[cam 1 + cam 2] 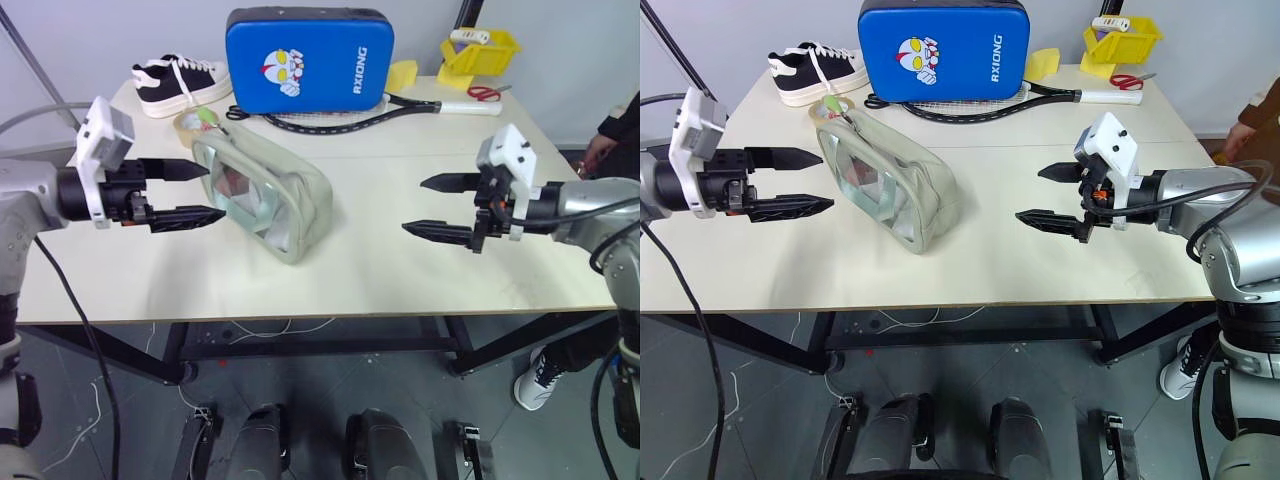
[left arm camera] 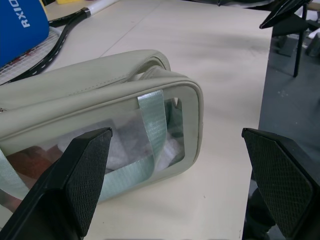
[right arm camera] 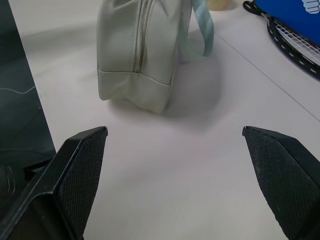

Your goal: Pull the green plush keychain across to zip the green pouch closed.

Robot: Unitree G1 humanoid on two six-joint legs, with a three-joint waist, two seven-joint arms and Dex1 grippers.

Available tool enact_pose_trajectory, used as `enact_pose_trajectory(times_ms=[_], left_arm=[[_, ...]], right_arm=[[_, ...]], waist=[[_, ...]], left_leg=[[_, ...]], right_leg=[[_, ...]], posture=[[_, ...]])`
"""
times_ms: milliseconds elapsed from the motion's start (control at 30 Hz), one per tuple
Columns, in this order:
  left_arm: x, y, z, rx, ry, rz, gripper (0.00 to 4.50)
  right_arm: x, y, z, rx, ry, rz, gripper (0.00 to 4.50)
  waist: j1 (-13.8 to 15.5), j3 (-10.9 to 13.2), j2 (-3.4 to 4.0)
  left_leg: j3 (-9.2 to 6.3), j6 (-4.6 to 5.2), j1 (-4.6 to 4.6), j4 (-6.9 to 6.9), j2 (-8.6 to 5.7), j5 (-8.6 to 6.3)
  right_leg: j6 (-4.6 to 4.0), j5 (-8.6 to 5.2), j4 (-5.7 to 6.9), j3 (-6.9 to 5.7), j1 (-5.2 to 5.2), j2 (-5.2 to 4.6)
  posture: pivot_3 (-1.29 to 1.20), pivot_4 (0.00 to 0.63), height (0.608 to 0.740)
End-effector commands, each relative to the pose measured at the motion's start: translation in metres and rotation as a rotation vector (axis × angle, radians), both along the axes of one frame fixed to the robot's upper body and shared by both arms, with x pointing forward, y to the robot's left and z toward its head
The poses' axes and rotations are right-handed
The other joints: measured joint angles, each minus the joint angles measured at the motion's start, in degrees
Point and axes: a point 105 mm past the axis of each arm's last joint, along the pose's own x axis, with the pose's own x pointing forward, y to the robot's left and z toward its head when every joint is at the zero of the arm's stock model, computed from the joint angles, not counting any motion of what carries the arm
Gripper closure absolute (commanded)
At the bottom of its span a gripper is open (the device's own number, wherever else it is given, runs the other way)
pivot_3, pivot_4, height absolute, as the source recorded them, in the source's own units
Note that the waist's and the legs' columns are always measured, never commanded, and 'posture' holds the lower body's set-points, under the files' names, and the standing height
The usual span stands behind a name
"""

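The green pouch (image 1: 268, 196) lies at an angle on the table's left half, clear window panel toward my left arm, zipper (image 3: 142, 30) along its top. A small lime-green bit, apparently the green plush keychain (image 1: 207, 116), shows at the pouch's far end by a tape roll (image 1: 192, 124). My left gripper (image 1: 212, 191) hovers open at the pouch's left end, its fingers (image 2: 85, 165) level and spread beside the window panel, not touching it. My right gripper (image 1: 413, 206) hangs open over bare table, well to the right of the pouch (image 3: 135, 55), pointing toward it.
A blue cartoon-printed pad (image 1: 308, 60) stands at the back, with a racket (image 1: 340, 122) in front of it. A black and white shoe (image 1: 180, 82) sits back left, a yellow bin (image 1: 480, 52) and scissors (image 1: 484, 93) back right. A person (image 1: 612, 138) is at the right edge.
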Motion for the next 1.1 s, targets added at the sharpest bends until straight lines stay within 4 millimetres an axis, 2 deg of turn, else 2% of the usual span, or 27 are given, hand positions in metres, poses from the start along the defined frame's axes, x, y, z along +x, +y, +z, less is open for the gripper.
enact_pose_trajectory(times_ms=[33,133,500,633,800,967,1033,1100], left_arm=[[-0.004,-0.002,0.011,0.005,-0.047,-0.015,0.06],[-0.004,-0.002,0.018,-0.042,-0.032,-0.009,0.06],[-0.003,0.002,0.021,-0.041,-0.058,0.002,0.06],[-0.007,0.003,0.029,-0.104,-0.078,-0.005,0.06],[-0.010,0.008,0.037,-0.179,-0.099,0.004,0.06],[-0.013,0.018,0.033,-0.139,-0.118,0.024,0.06],[-0.016,0.026,0.029,-0.096,-0.124,0.030,0.06],[-0.016,0.032,0.029,-0.073,-0.137,0.035,0.06]], right_arm=[[-0.005,-0.001,0.014,-0.006,-0.061,0.010,0.00],[-0.005,-0.002,0.014,-0.007,-0.061,0.008,0.00],[-0.004,-0.003,0.018,-0.018,-0.083,-0.003,0.00],[0.002,0.000,0.028,-0.038,-0.112,-0.012,0.00],[0.008,0.013,0.042,-0.084,-0.135,0.016,0.00],[0.022,0.049,0.065,-0.076,-0.167,0.070,0.00],[0.032,0.078,0.084,-0.038,-0.175,0.092,0.00],[0.041,0.109,0.093,-0.024,-0.149,0.114,0.00]], waist=[[0.0,0.0,0.00],[0.0,0.0,0.00],[0.0,0.0,0.00],[-0.1,0.0,0.00],[-0.1,0.0,0.00],[-0.6,0.0,0.01],[-0.8,0.0,0.02],[-1.3,0.0,0.02]], left_leg=[[0.00,0.00,0.00,0.00,0.00,0.00],[0.00,0.00,0.00,0.00,0.00,0.00],[0.00,0.00,0.00,0.00,0.00,0.00],[0.01,0.00,0.00,0.00,0.00,0.00],[0.04,0.00,0.01,-0.01,0.04,0.00],[0.17,0.00,0.01,-0.02,0.07,0.00],[0.37,0.00,0.00,-0.02,0.21,0.00],[0.61,0.00,0.01,-0.04,0.38,0.00]], right_leg=[[0.00,0.00,0.00,0.00,0.00,0.00],[0.00,0.00,0.00,0.00,0.00,0.00],[0.00,0.00,0.00,0.00,0.00,0.00],[0.00,0.00,0.00,0.01,-0.02,0.00],[0.00,0.00,0.00,0.03,-0.04,0.02],[-0.01,0.02,0.02,0.09,-0.10,0.02],[-0.12,0.10,0.04,0.16,-0.23,0.08],[-0.19,0.15,0.08,0.27,-0.33,0.23]], posture=[[0.00,0.150,0.740],[0.00,0.150,0.740],[0.00,0.150,0.740],[0.00,0.150,0.740],[0.00,0.150,0.740],[0.00,0.150,0.740],[0.00,0.150,0.740],[0.00,0.150,0.740]])
